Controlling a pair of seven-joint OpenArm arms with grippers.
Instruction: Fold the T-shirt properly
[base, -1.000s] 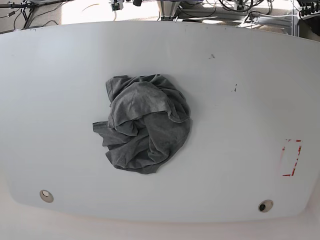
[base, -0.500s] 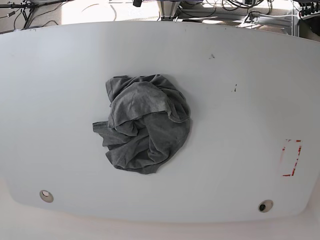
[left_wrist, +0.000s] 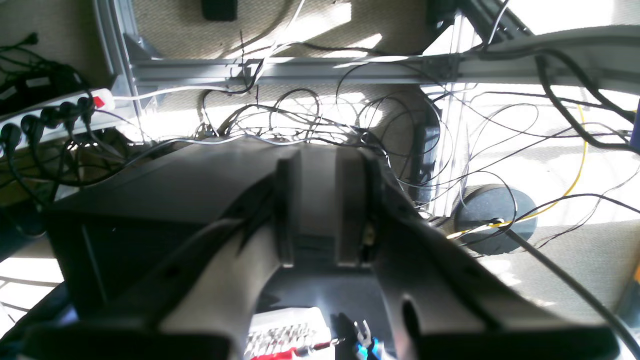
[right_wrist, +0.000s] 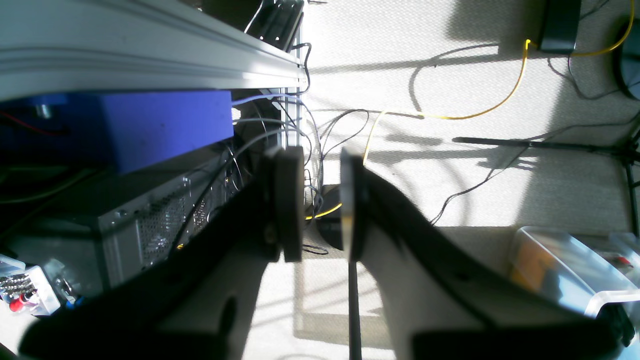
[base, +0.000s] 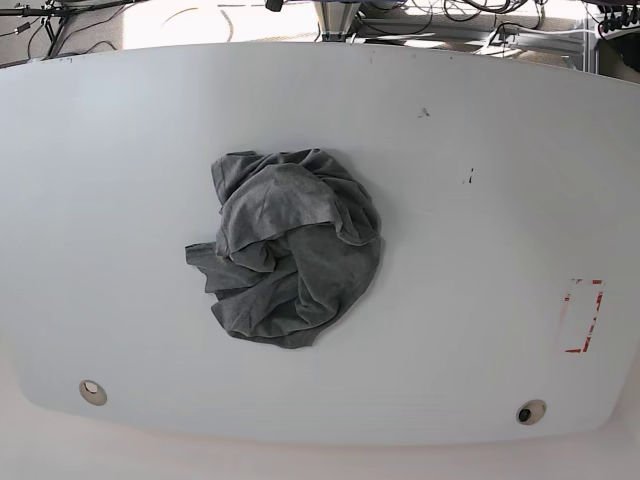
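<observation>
The T-shirt (base: 290, 250) lies crumpled in a dark grey heap near the middle of the white table (base: 480, 200), with nothing touching it. Neither gripper appears in the base view. The left wrist view shows my left gripper (left_wrist: 320, 165) away from the table, above a dark box and tangled cables. Its jaws stand a little apart with nothing between them. In the right wrist view my right gripper (right_wrist: 320, 155) hangs over the carpeted floor. A narrow gap separates its fingers (right_wrist: 290, 200), and it holds nothing.
A red tape rectangle (base: 583, 315) marks the table's right side. Two round holes (base: 92, 391) (base: 531, 411) sit near the front edge. Off the table are cables, a power strip (left_wrist: 55, 112), a blue box (right_wrist: 165, 125) and a clear plastic bin (right_wrist: 565, 270).
The T-shirt has not moved. A small piece of hardware at the top edge of the base view has slipped out of sight.
</observation>
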